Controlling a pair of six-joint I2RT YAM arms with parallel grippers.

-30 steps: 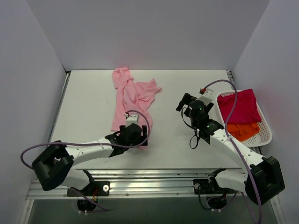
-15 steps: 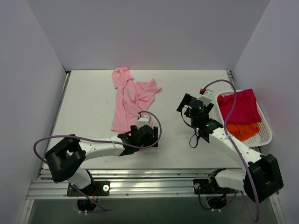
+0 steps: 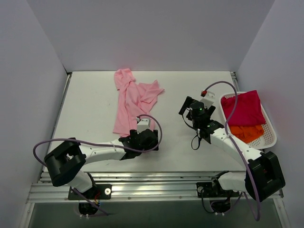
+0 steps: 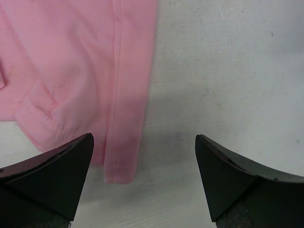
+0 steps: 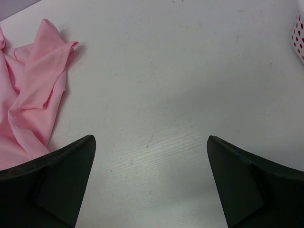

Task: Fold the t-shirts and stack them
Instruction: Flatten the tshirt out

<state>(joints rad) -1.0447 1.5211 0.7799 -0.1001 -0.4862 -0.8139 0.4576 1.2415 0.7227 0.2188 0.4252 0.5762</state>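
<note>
A light pink t-shirt [image 3: 132,99] lies crumpled lengthwise on the white table, from the back middle toward the front. My left gripper [image 3: 142,137] is open and empty, low over the shirt's near hem; in the left wrist view the hem corner [image 4: 121,161] lies between the fingers, nearer the left one. My right gripper [image 3: 188,105] is open and empty over bare table right of the shirt, whose edge [image 5: 33,95] shows in the right wrist view. A magenta-red t-shirt [image 3: 242,108] and an orange t-shirt [image 3: 247,132] lie in the basket.
A white perforated basket [image 3: 270,135] stands at the table's right edge; its rim [image 5: 299,40] shows in the right wrist view. Grey walls enclose the table on three sides. Bare table lies between the pink shirt and the basket.
My left gripper has moved right along the shirt's near hem, then slightly back. My right gripper has barely moved and stays open.
</note>
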